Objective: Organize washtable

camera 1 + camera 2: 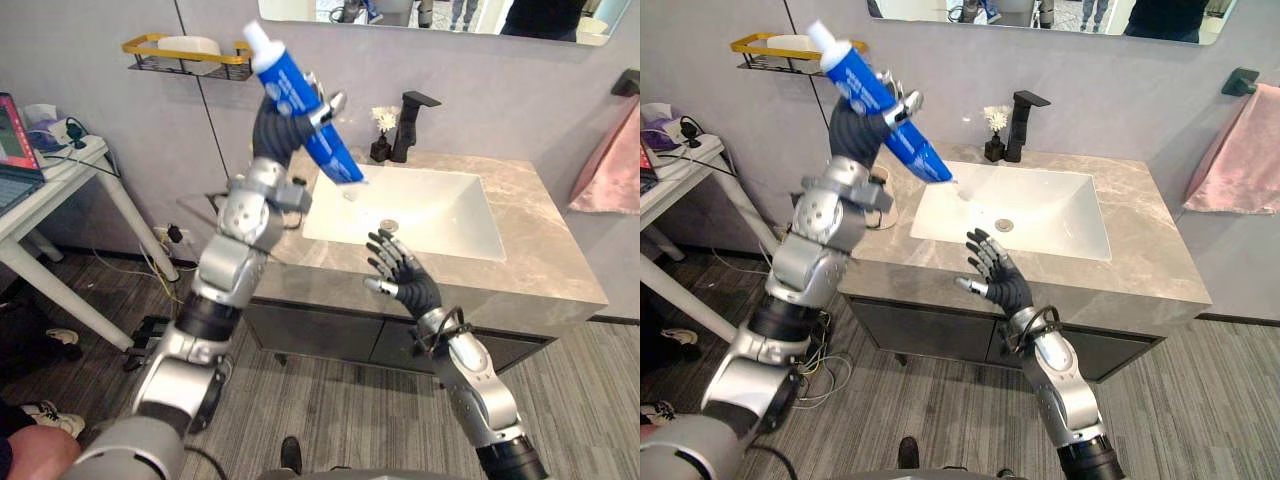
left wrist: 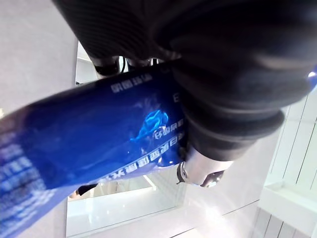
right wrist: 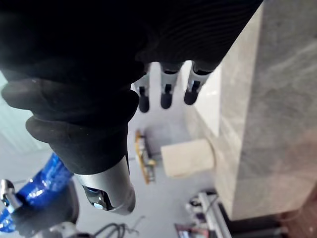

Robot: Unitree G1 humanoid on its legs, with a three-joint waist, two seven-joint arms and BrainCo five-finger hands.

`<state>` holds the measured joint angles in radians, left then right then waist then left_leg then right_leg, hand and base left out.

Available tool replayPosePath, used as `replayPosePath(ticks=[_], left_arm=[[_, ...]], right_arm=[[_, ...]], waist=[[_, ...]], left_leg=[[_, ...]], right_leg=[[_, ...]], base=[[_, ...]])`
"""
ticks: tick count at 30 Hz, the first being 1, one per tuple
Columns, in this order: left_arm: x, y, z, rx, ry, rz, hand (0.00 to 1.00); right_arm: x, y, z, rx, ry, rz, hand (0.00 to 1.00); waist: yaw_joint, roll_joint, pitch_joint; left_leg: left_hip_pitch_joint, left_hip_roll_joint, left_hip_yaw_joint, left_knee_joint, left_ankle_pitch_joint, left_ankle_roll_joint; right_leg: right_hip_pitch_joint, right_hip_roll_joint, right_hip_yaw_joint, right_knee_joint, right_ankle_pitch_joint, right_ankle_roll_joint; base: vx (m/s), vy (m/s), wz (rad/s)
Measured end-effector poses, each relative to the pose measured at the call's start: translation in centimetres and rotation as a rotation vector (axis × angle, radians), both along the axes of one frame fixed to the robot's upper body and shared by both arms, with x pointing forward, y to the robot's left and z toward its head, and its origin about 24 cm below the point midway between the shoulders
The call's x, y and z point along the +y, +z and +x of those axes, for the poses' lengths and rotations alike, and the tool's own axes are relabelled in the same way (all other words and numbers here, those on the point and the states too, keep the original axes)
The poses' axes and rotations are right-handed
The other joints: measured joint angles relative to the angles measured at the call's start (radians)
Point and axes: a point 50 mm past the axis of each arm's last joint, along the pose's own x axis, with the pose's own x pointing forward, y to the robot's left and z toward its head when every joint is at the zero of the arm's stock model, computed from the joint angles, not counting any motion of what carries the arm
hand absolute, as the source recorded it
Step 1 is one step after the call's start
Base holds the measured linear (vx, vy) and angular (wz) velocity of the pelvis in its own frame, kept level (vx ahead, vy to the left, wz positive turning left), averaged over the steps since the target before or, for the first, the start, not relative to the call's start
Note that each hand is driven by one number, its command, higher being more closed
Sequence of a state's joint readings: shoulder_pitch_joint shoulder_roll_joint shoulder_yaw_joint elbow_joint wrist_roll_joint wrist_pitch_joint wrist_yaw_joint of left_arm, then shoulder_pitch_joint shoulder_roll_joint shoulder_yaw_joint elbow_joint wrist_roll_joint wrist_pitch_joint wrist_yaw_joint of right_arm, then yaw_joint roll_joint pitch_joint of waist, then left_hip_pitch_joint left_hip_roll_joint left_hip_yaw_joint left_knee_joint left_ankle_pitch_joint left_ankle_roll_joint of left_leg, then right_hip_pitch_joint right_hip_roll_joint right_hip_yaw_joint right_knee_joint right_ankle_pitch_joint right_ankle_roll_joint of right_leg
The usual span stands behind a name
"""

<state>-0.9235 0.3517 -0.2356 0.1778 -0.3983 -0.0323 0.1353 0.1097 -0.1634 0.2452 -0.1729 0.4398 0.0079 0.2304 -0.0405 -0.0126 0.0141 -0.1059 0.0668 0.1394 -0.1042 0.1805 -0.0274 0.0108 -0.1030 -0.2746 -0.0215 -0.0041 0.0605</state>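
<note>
**Left hand holds toothpaste tube high over the washtable, right hand empty**

Nearest the robot, the right hand (image 1: 403, 278) hovers at the front edge of the grey marble-patterned vanity counter (image 1: 545, 250). Its fingers are straight and spread apart, and it holds nothing. In the right wrist view the dark fingertips (image 3: 167, 100) point along the counter's edge, clear of the stone.

Just past that hand, the white rectangular basin (image 1: 440, 205) is sunk into the counter, with a round metal drain (image 1: 389, 224) at its middle.

Above the counter's left part and the basin's left rim, the left hand (image 1: 285, 128) is raised well clear of the surface. Its fingers and thumb are wrapped tight round a large blue toothpaste tube with a white cap (image 1: 290, 85). The tube is tilted, with its cap up and to the left and its flat crimped end pointing down toward the basin's far-left corner without touching it. In the left wrist view the tube's blue body (image 2: 89, 129) runs across under the hand's dark cover.

At the back of the counter, behind the basin, stands a matte black angular faucet (image 1: 410, 122). A small dark vase with white flowers (image 1: 381, 140) sits just beside it on the left.

On the grey wall, a black wire shelf with a yellow rim (image 1: 190, 55) hangs to the left and carries a white dish. A pink towel (image 1: 610, 165) hangs to the right, and the lower edge of a mirror (image 1: 450, 18) runs along the top.

A white table (image 1: 60, 185) stands well off to the left.
</note>
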Motion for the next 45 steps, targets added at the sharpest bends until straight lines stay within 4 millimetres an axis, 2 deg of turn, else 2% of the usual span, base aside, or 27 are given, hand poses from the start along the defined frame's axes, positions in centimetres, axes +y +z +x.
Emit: replayPosePath(ticks=[3,6,11,23,27,33,38,45], left_arm=[[0.4,1.3,1.1,-0.035,0.090,0.122,1.00],[0.9,2.7,1.4,-0.077,0.151,0.175,1.00],[2.8,3.8,1.5,-0.116,0.256,0.238,1.00],[4.0,4.3,1.3,-0.175,0.390,0.289,1.00],[5.0,4.6,1.2,-0.183,0.431,0.263,1.00],[5.1,4.7,1.2,-0.192,0.450,0.274,1.00],[5.3,4.8,1.1,-0.196,0.466,0.264,1.00],[6.3,5.3,0.9,-0.205,0.502,0.229,1.00]], right_arm=[[0.8,-1.7,-2.1,0.084,0.047,0.049,0.00],[0.9,-2.6,-3.3,0.137,0.059,0.094,0.00],[1.4,-3.6,-4.8,0.192,0.081,0.117,0.00],[1.7,-3.9,-5.0,0.205,0.110,0.124,0.00],[1.6,-4.1,-5.4,0.219,0.104,0.127,0.00],[1.3,-4.4,-5.6,0.231,0.104,0.115,0.00],[1.2,-4.4,-5.7,0.237,0.101,0.135,0.00],[1.3,-4.4,-5.7,0.237,0.103,0.140,0.00]], waist=[[-0.008,0.000,0.000],[-0.006,0.000,0.000],[-0.006,-0.002,0.001],[0.003,-0.064,0.035],[0.006,-0.072,0.047],[0.025,-0.086,0.086],[0.025,-0.099,0.109],[0.025,-0.102,0.139]], left_leg=[[-0.010,0.000,0.000,0.000,0.004,0.005],[-0.038,0.004,-0.002,0.000,0.005,0.004],[-0.054,0.004,-0.002,0.000,0.005,0.004],[-0.076,0.004,-0.008,0.000,0.005,0.005],[-0.079,0.004,-0.008,0.000,0.005,0.005],[-0.083,0.004,-0.010,0.000,0.005,0.005],[-0.090,0.003,-0.013,0.001,0.007,0.006],[-0.101,0.004,-0.011,0.001,0.007,0.006]], right_leg=[[-0.006,0.001,0.001,0.000,0.006,-0.008],[-0.034,0.006,0.001,0.003,0.011,-0.004],[-0.051,0.006,0.001,0.007,0.012,-0.005],[-0.075,0.006,-0.001,0.021,0.005,-0.010],[-0.079,0.005,-0.001,0.022,0.005,-0.010],[-0.082,0.006,-0.002,0.023,0.004,-0.010],[-0.089,0.006,-0.006,0.027,0.006,-0.007],[-0.104,0.005,-0.002,0.031,0.006,-0.007]], base=[[0.06,-0.010,-0.03],[0.00,0.000,0.00],[0.03,-0.003,0.00],[0.00,0.000,0.00],[0.00,0.000,0.00],[0.00,0.000,0.00],[0.04,0.004,0.02],[0.01,0.002,-0.01]])
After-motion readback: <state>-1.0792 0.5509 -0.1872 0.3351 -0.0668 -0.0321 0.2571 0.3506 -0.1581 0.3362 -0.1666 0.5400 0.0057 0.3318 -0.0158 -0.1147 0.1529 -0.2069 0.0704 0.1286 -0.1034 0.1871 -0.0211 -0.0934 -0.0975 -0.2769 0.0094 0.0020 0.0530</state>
